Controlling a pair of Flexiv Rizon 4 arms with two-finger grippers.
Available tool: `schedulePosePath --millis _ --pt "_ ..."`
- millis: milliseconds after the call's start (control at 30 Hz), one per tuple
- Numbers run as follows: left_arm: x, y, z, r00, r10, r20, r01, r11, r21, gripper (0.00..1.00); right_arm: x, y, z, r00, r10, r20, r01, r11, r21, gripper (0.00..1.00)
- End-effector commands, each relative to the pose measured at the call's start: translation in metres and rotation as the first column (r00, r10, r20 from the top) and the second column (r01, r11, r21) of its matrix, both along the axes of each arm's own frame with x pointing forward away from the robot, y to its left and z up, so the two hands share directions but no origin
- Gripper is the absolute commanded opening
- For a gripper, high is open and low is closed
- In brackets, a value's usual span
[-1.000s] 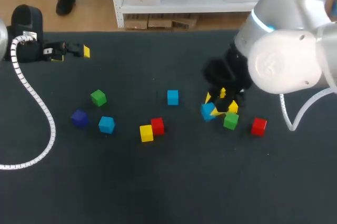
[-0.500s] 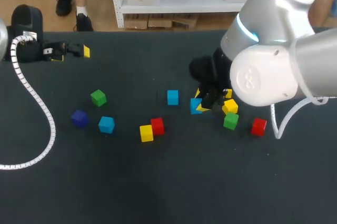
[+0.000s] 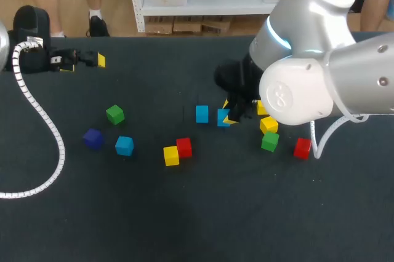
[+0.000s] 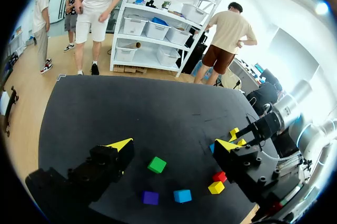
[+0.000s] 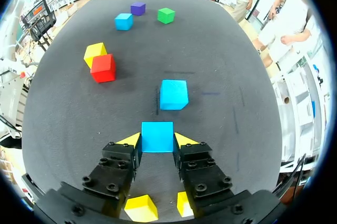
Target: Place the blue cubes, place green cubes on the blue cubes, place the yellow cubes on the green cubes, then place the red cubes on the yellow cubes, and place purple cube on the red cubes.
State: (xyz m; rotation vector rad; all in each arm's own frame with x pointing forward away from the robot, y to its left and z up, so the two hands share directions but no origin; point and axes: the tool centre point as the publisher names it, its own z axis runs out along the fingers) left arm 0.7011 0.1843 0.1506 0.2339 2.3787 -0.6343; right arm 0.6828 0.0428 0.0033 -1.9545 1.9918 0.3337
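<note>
My right gripper (image 5: 157,141) is shut on a blue cube (image 5: 157,135), which it holds low over the dark table. In the head view that blue cube (image 3: 222,117) is just right of a second blue cube (image 3: 202,114); the second blue cube (image 5: 174,94) lies directly ahead of the fingers. A third blue cube (image 3: 124,146) sits far left by the purple cube (image 3: 93,138) and a green cube (image 3: 115,114). A yellow cube (image 3: 171,155) touches a red cube (image 3: 184,147). My left gripper (image 3: 92,59) rests open at the far left edge with nothing between its fingers.
Right of the held cube lie a yellow cube (image 3: 268,125), a green cube (image 3: 269,141) and a red cube (image 3: 301,147). A white coiled cable (image 3: 43,120) from the left arm trails over the table's left part. My right arm's bulky elbow (image 3: 295,96) hides part of the mat.
My right arm has carried the blue cube leftward, away from the yellow and green cubes, to just beside the lone blue cube. The left arm has not moved.
</note>
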Motion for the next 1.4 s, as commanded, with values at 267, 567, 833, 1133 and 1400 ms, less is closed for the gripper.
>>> schedulePosePath --millis 267,567,833,1133,1400 --pt "0.0 0.0 0.0 1.0 0.0 0.001 0.0 1.0 -0.001 1.0 0.014 0.006 -0.005 1.0 0.011 -0.011 -0.011 1.0 -0.01 0.0" --pt "0.0 0.0 0.0 1.0 0.0 0.001 0.0 1.0 -0.001 1.0 0.019 0.006 -0.008 1.0 0.012 -0.013 -0.012 1.0 -0.013 0.0" --pt "0.0 0.0 0.0 1.0 0.0 0.001 0.0 1.0 -0.001 1.0 0.02 0.007 -0.008 1.0 0.017 -0.017 -0.017 1.0 -0.011 0.0" --pt "0.0 0.0 0.0 1.0 0.0 0.001 0.0 1.0 -0.001 1.0 0.02 0.007 -0.01 1.0 0.017 -0.021 -0.017 1.0 -0.009 0.0" --pt "0.0 0.0 0.0 1.0 0.0 0.001 0.0 1.0 -0.001 1.0 0.02 0.007 -0.012 0.999 0.02 -0.027 -0.021 1.0 -0.008 0.05"
